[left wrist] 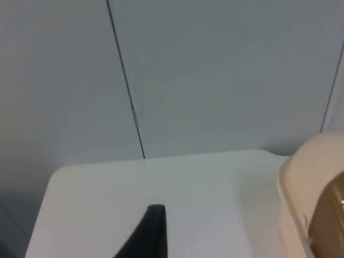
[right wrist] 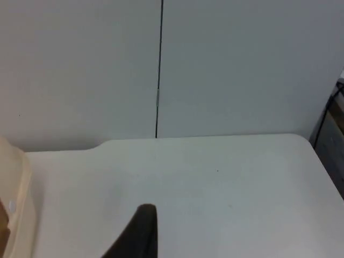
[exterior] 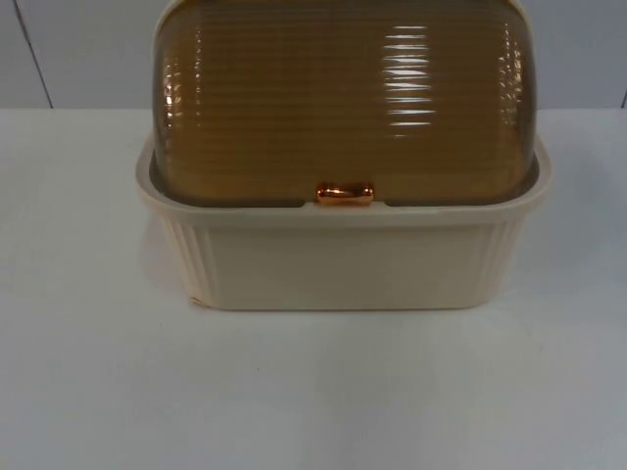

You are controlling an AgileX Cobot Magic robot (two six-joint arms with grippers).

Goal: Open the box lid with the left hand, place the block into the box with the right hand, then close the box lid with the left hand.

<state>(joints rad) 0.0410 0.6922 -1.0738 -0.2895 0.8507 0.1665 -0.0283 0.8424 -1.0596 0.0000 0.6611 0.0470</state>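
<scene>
A cream ribbed box (exterior: pixel 338 259) stands in the middle of the white table, seen in the top view. Its brown see-through ribbed lid (exterior: pixel 343 98) is down over the box, and the copper handle (exterior: pixel 344 194) rests at the front rim. My left gripper (left wrist: pixel 153 228) hangs over bare table to the left of the box, whose cream corner (left wrist: pixel 298 188) and a strip of brown lid (left wrist: pixel 329 220) lie beside it. My right gripper (right wrist: pixel 142 228) hangs over bare table on the other side, with the box's cream edge (right wrist: pixel 16 199) nearby. Both arms are moving, apart from the box.
The grey partition wall (exterior: pixel 78 49) closes off the table behind the box. White table top (exterior: pixel 313 392) stretches in front of the box and on both sides. A dark frame (right wrist: pixel 333 129) stands past the table's right edge.
</scene>
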